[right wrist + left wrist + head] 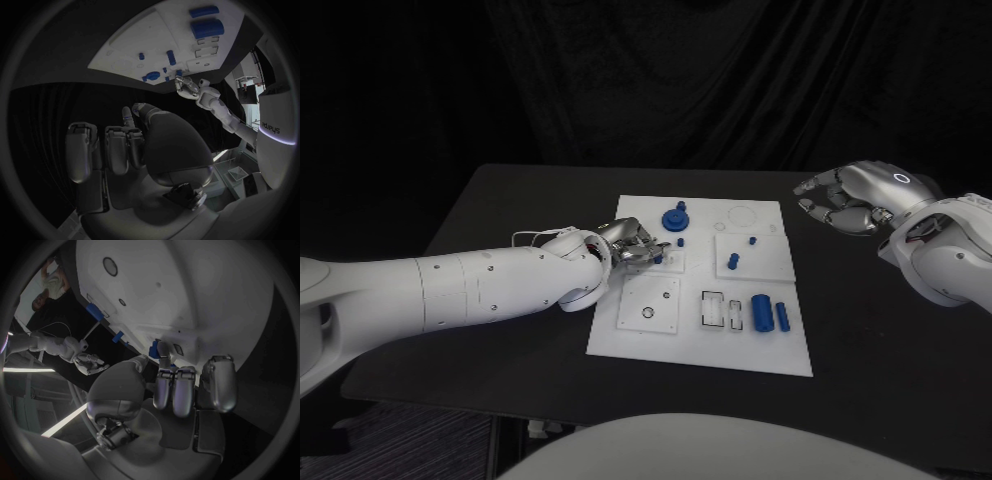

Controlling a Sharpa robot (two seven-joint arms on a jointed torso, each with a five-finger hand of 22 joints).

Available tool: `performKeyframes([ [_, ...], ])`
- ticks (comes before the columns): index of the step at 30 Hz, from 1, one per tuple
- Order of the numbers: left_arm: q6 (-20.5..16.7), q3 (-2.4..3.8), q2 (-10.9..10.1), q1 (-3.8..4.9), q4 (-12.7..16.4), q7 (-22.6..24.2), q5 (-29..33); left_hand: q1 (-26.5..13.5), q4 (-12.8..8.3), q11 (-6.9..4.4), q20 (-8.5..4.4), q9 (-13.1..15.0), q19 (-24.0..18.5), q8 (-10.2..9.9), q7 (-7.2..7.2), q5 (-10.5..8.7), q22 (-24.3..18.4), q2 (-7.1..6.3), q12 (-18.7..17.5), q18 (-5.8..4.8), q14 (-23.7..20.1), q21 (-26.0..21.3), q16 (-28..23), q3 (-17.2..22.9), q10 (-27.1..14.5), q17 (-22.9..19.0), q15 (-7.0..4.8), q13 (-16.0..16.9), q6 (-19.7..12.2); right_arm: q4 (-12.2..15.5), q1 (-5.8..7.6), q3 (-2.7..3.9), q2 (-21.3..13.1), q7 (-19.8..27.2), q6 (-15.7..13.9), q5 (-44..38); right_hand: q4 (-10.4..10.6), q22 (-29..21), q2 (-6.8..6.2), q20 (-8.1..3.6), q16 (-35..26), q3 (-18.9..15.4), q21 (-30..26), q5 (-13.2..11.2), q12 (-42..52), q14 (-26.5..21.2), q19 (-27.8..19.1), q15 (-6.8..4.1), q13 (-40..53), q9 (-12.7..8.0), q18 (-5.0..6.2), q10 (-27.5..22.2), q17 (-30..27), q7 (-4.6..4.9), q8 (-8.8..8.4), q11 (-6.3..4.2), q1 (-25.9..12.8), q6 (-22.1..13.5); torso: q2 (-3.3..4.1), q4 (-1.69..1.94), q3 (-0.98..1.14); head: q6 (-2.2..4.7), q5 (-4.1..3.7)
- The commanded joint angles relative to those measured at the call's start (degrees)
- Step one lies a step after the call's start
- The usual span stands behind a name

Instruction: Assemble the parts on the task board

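Left hand point(629, 243) pinches a small blue part point(658, 258) over the task board point(702, 350) at its nine o'clock edge, while right hand point(855, 198), fingers curled empty, hovers off at two o'clock.

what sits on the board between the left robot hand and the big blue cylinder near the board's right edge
In the head view, between the left robot hand and the large blue cylinder lie a small upright blue peg and two empty rectangular slots on the white task board.

I see the flat white rectangular task board point(635, 338) mid-table, with small blue plastic parts point(762, 311) on it: two cylinders lying near its right edge, a round knobbed piece point(676, 218) standing at the far end.
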Motion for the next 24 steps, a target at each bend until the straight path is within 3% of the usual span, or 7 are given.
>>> performKeyframes([
  [1, 1.8, -0.22, 0.0, -0.44, -0.1, 0.9, 0.1, -1.0, 0.0, -0.04, -0.08, 0.9, 0.7, 0.7, -0.13, -0.26, 10.6, 0.41, 0.0, 0.77, 6.0, -0.4, 0.1, -0.9, 5.9, 15.1, -0.24, 15.0, 0.4, 0.0, -0.14, 0.04, -0.1, -1.1, 0.2, -0.1, 0.1, 13.1, -0.37, 0.01, -0.3, 0.3, -0.3, 0.3, 0.3, 5.2, 3.0, 0.13, 15.1, -0.1, 1.06, 6.0, 11.5, -0.1, -0.31, -0.03, -0.4, 0.5, 0.01, 0.01, -0.02, 0.0, 0.01],
  [7, 1.9, -0.22, 0.1, -0.46, -0.3, 1.2, 0.1, -2.7, 0.0, -0.16, -0.19, 3.8, 0.7, 3.2, -0.27, -0.07, 10.6, 2.1, 0.0, 0.77, 6.0, -0.5, 0.1, -3.3, 5.9, 15.1, -0.36, 15.0, -0.8, 0.0, -0.16, 0.04, -0.1, -1.3, 0.3, -0.1, 0.1, 13.0, -0.34, 0.01, -0.3, 0.3, -0.4, 0.3, 0.3, 5.2, 3.0, 0.13, 15.1, -0.1, 1.09, 6.0, 11.5, -0.12, -0.3, -0.03, -0.4, 0.5, 0.02, 0.03, -0.01, 0.0, 0.07],
  [21, 1.7, -0.22, 0.3, -0.53, -0.7, 2.1, 0.1, -3.5, 0.0, -0.17, -0.22, 5.5, 0.7, 4.6, -0.27, 0.44, 10.6, 3.09, 0.0, 0.78, 6.0, -0.6, 0.1, -4.8, 5.9, 15.1, -0.36, 15.0, -1.8, 0.0, -0.21, 0.04, -0.1, -1.4, 0.6, -0.1, 0.0, 13.0, -0.31, 0.02, -0.3, 0.4, -0.5, 0.3, 0.3, 5.1, 2.9, 0.13, 15.1, -0.1, 1.11, 6.0, 11.4, -0.13, -0.3, -0.04, -0.3, 0.6, 0.03, 0.04, -0.04, 0.0, 0.2],
  [24, 1.3, -0.22, 0.2, -0.54, -0.8, 2.6, 0.1, -4.2, 0.1, -0.16, -0.21, 6.3, 0.7, 5.1, -0.25, 1.16, 10.6, 4.06, 0.0, 0.79, 6.0, -0.7, 0.1, -5.5, 5.9, 15.1, -0.34, 15.0, -2.3, 0.0, -0.22, 0.04, -0.2, -1.4, 0.6, -0.1, 0.0, 13.0, -0.31, 0.02, -0.3, 0.4, -0.5, 0.3, 0.3, 5.1, 2.9, 0.13, 15.1, -0.1, 1.11, 6.0, 11.4, -0.13, -0.3, -0.04, -0.3, 0.6, 0.02, 0.02, -0.01, 0.0, 0.23],
])
